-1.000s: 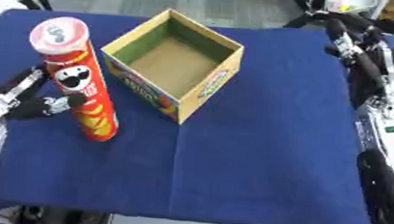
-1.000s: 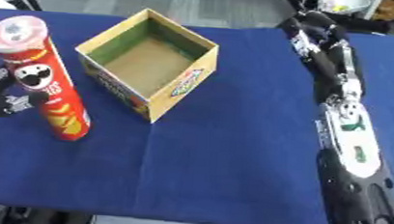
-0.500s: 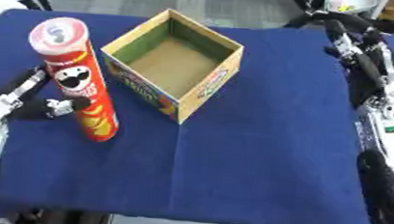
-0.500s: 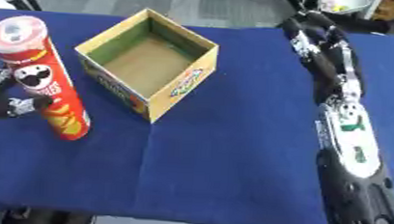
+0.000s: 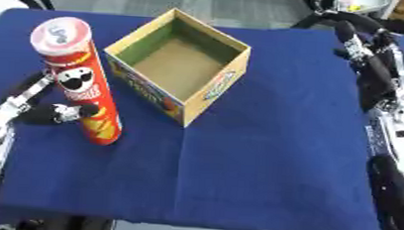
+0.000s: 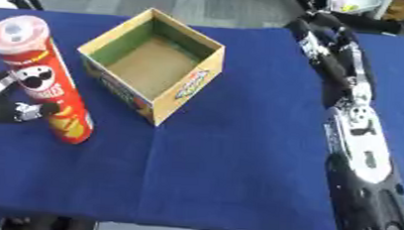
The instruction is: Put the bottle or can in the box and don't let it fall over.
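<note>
Black fingers of my left hand (image 5: 45,113) reach in from the left edge and curl against the lower part of the red can (image 5: 79,81), touching its side, though I cannot tell whether they wrap fully round it. That can stands upright on the blue tabletop (image 5: 264,155), just beside the open cardboard box (image 5: 178,66), which holds nothing yet. So I judge the task barely begun: the can is gripped or nearly so, and lifting it, carrying it over the box wall and setting it down upright all remain. My right hand (image 6: 318,31) lies far across at the upper right, fingers relaxed and holding nothing. Both eye views show that arm's long white and black forearm running down the edge.
</note>
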